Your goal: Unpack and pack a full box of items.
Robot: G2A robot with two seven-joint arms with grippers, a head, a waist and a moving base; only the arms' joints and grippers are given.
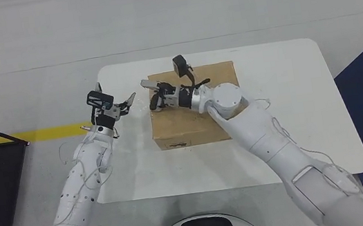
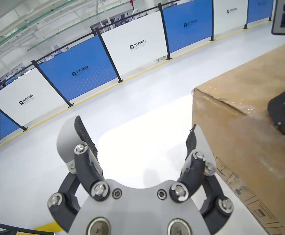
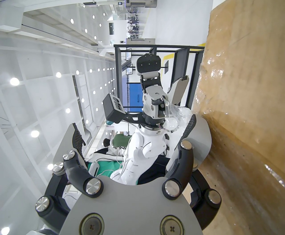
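closed brown cardboard box (image 1: pixel 190 122) on white table (image 1: pixel 298 96); left gripper (image 2: pixel 135 124) beside it, right gripper (image 1: pixel 151 94) at its top edge, both claws spread apart.

Bright ceiling lights (image 3: pixel 14 81), faint shadows, bowed wrist-view edges

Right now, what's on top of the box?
Right gripper hovers at the box top's edge, jaws open, empty. Box is shut, so contents are hidden.
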